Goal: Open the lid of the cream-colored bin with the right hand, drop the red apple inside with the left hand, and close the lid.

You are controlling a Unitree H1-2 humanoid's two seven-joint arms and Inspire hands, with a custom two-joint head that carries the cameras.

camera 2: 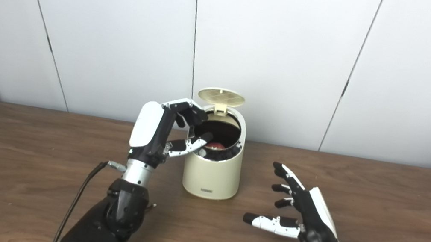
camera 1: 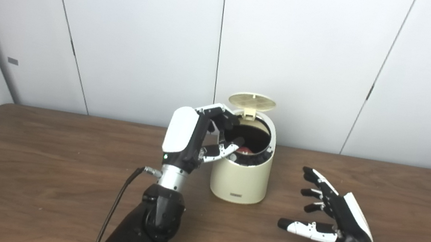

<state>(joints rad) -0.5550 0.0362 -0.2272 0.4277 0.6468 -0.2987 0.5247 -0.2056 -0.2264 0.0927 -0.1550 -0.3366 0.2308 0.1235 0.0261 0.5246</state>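
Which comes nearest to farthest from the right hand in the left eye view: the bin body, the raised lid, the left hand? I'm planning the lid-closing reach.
From the right hand, which hovers open over the table:
1. Bin body, to its left, nearest.
2. Raised lid, standing open at the bin's back, higher and farther back.
3. Left hand, at the bin's far left rim, farthest.

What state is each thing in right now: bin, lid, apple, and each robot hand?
Cream-colored bin: upright on the table, mouth open.
Lid: flipped up at the back hinge, fully open.
Red apple: inside the bin, only partly visible.
Left robot hand: raised at the bin's rim, fingers curled, holding nothing.
Right robot hand: low over the table to the right of the bin, fingers spread, empty.
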